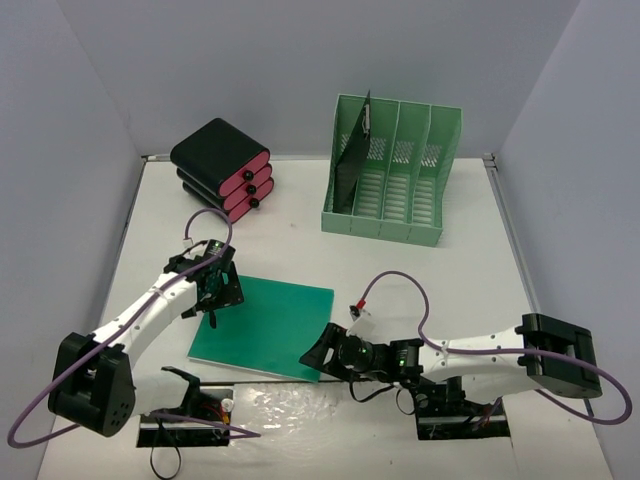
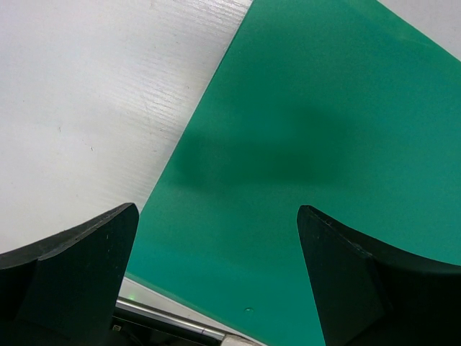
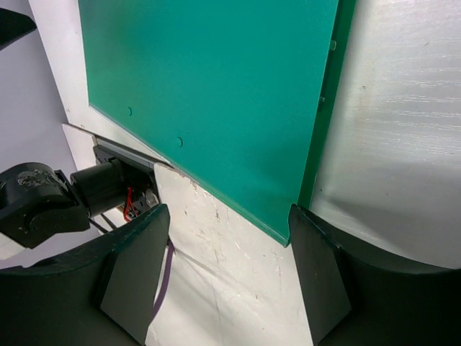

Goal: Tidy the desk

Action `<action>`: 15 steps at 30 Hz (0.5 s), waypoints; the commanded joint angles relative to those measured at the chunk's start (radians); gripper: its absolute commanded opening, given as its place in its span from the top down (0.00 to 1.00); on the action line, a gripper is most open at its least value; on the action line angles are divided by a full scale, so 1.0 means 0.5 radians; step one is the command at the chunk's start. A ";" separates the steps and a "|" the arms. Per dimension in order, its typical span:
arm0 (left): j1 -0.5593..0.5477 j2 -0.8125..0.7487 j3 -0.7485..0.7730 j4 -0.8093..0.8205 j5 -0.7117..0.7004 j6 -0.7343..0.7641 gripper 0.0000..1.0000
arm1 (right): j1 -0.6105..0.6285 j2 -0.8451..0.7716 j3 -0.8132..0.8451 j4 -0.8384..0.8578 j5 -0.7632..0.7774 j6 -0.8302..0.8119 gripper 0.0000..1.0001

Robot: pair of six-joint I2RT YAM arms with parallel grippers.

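Desk (image 1: pixel 430 280) holds a green folder (image 1: pixel 265 325); left end effector (image 1: pixel 214 305) hangs released above its left edge, right end effector (image 1: pixel 320 357), arm stretched low, spread open at its near-right corner.

White desk (image 1: pixel 300 250), thin metal rails along far and side edges. Near the front, left of centre: green book (image 1: pixel 265 325), perhaps a folder, flat on the surface and slightly skewed. Toward the far left corner: stack of black cases (image 1: pixel 222 167) with pink sides. At far centre-right: mint-green file rack (image 1: pixel 385 225), upright, well apart from stack and book.
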 commanded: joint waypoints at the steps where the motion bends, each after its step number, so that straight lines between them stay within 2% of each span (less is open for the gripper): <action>1: -0.010 0.017 0.070 0.038 -0.035 -0.019 0.09 | 0.008 -0.042 0.021 -0.010 0.119 0.044 0.36; 15: -0.013 0.037 0.085 0.044 -0.026 -0.001 0.09 | 0.008 0.143 0.006 0.173 0.052 0.038 0.36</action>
